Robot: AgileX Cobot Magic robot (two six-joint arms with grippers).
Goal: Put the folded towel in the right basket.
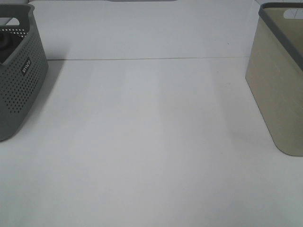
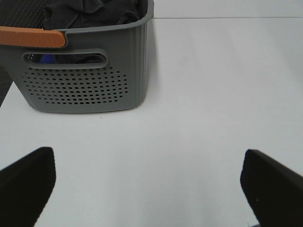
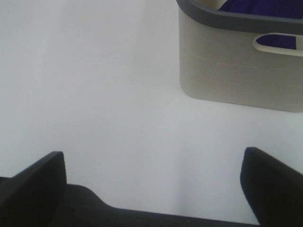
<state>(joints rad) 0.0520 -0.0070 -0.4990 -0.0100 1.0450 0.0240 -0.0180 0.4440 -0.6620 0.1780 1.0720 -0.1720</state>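
Baskets, grey (image 1: 19,75) left edge & beige (image 1: 279,90) right edge, white table (image 1: 151,142) between; both arms' fingers apart.

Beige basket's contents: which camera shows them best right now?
The right wrist view: purple fabric shows over the beige basket's rim and through its handle slot. The high view shows only its walls and rim; the left wrist view misses it.

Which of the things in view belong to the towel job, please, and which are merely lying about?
Belongs to the job:
- beige basket, the right one, with purple cloth showing inside
- left gripper and right gripper, both open and empty

Just lying about:
- grey perforated basket on the left, with dark cloth in it
- white table
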